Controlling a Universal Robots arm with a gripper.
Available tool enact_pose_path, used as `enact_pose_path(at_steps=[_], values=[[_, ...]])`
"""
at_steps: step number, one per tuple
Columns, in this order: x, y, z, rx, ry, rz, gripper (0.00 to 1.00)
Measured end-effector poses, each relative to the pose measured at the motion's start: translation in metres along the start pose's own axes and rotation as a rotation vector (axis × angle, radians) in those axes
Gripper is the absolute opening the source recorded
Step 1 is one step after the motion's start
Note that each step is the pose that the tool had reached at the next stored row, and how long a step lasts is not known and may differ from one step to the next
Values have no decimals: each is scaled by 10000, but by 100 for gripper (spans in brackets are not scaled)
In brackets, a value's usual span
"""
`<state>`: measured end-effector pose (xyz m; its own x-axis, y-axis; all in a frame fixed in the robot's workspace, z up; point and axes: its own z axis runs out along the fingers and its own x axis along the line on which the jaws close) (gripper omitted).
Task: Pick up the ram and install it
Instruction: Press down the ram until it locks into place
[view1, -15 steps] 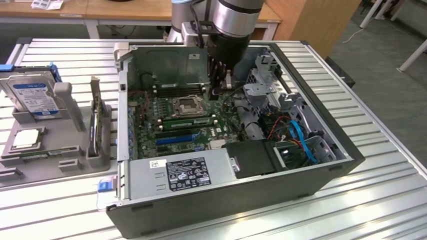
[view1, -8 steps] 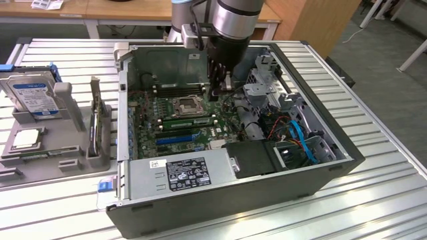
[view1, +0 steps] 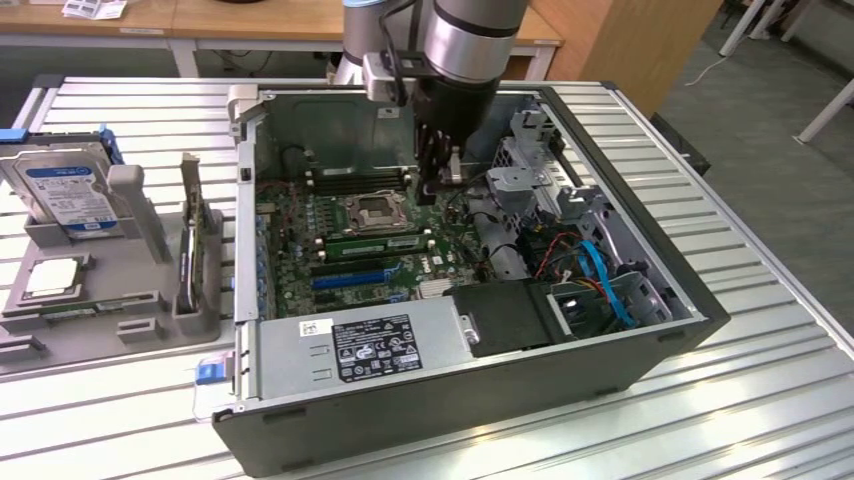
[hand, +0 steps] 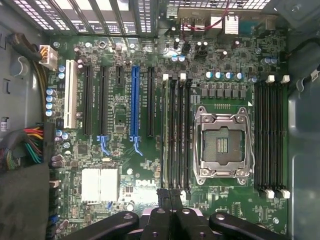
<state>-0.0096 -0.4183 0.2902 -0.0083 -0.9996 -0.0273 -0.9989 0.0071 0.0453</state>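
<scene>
Ribbed metal table (view1: 747, 330) bears open computer case (view1: 441, 420); pincer (hand: 171, 197) closed, empty, above motherboard (hand: 150, 160).

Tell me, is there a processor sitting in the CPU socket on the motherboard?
No. In the wrist view the CPU socket shows bare contact pins inside its metal frame, with no chip seated in it.

The open computer case (view1: 641, 355) lies on the slatted table (view1: 747, 200) — the motherboard (view1: 334, 250) inside it. At the exterior view's left, a parts tray (view1: 80, 300) sits beside the case, a hard drive (view1: 60, 185) standing at its far end.
</scene>
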Motion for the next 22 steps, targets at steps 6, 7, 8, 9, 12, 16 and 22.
enact_pose_path(at_steps=[6,7,8,9,12,16,22], values=[[1,-2,33,0,0,0,10],[1,-2,39,0,0,0,10],[1,-2,45,0,-1,0,10],[1,-2,50,0,0,0,10],[2,-3,68,0,-1,0,10],[3,-4,90,0,0,0,10],[4,-6,127,0,0,0,10]])
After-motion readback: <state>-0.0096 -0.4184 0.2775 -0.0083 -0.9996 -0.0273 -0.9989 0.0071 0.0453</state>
